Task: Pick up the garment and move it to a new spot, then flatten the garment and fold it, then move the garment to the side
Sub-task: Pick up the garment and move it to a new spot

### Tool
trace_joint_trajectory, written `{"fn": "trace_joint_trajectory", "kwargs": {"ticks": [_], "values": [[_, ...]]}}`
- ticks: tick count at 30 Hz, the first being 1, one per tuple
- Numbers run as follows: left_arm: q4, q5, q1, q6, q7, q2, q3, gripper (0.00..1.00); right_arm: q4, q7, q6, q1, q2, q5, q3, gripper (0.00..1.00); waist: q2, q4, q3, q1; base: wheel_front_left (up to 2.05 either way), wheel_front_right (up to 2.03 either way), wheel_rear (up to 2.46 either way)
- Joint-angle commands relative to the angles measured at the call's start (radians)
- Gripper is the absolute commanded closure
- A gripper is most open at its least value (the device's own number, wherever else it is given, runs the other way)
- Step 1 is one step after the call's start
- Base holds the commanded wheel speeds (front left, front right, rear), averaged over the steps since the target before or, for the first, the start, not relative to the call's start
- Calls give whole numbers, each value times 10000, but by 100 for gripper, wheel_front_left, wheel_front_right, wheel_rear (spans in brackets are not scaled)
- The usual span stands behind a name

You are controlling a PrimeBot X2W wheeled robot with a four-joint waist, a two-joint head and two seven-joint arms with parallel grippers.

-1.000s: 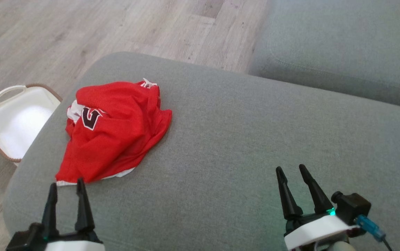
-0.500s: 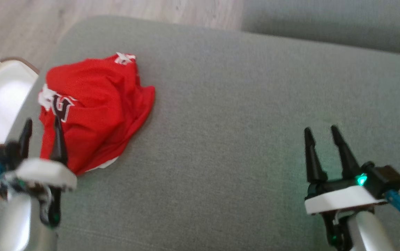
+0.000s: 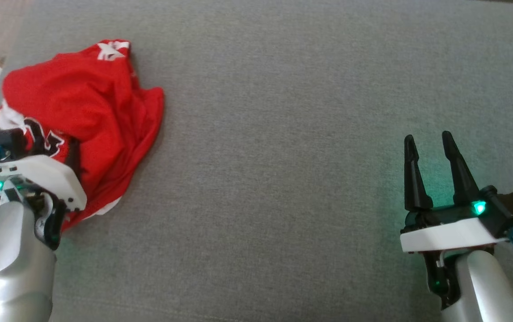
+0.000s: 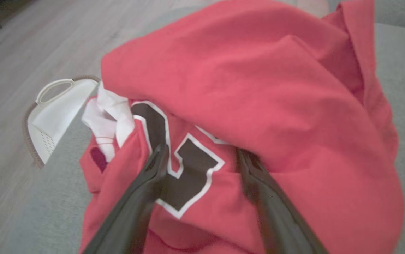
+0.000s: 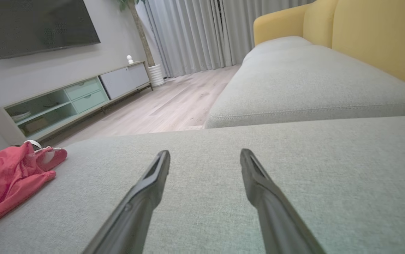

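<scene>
Grey cushion (image 3: pixel 283 134): L gripper (image 4: pixel 202 151) has moved onto red garment (image 3: pixel 86 98), fingers wide; R gripper (image 3: pixel 428 138) wide too, well apart.

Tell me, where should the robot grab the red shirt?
I'd pinch the bunched ridge of the red shirt beside its dark print, where folds stand up thick. Come from the near, left side, where the open left gripper points with a finger each side. The flat hem hugs the grey cushion, giving little to pinch.
</scene>
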Motion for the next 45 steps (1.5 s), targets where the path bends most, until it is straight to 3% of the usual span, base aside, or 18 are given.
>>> {"fn": "trace_joint_trajectory", "kwargs": {"ticks": [1, 2, 3, 12, 20, 25, 33, 39, 45], "values": [[-49, -91, -367, -35, 41, 563, 246, 0, -381, -109, -7, -246, -52, -76, 267, 0, 0, -109, 102, -2, 0, 0, 0], [136, -146, -436, -41, 44, 610, 196, 47, -393, -109, -7, -255, -52, -86, 258, 0, 0, -136, 126, -2, 0, 0, 0], [273, -172, -495, -46, -30, 670, 135, 100, -400, -109, -7, -264, -52, -93, 251, 0, 0, -164, 139, -2, 0, 0, 0], [487, -572, -1078, -58, -1825, 877, 194, 100, -291, -109, -7, -267, -52, 34, 174, 0, 0, -270, -158, -2, 0, 0, 0], [-1123, -801, -1755, -51, -3414, 1300, 472, 100, -111, -109, -7, -119, -52, 467, 300, 0, 0, -376, -1006, -2, 0, 0, 0], [-2902, -906, -1918, 83, -3084, 1372, 501, 100, -14, -109, -7, -50, -52, 801, 375, 0, 0, -532, -1394, -2, 0, 0, 0], [-5496, -1155, -1450, 356, -1673, 967, 87, 100, -18, -109, -7, -114, -52, 1172, 610, 0, 0, -1139, -1688, -2, 0, 0, 0], [-6991, -1225, -807, 671, -794, 251, -648, 100, -125, -109, -7, -269, -52, 1336, 600, 0, 0, -2109, -1782, -2, 0, 0, 0], [-7295, -1159, -386, 953, -605, -661, -1510, 100, -255, -109, -7, -456, -52, 1435, 612, 0, 0, -3313, -1676, -2, 0, 0, 0]]}}
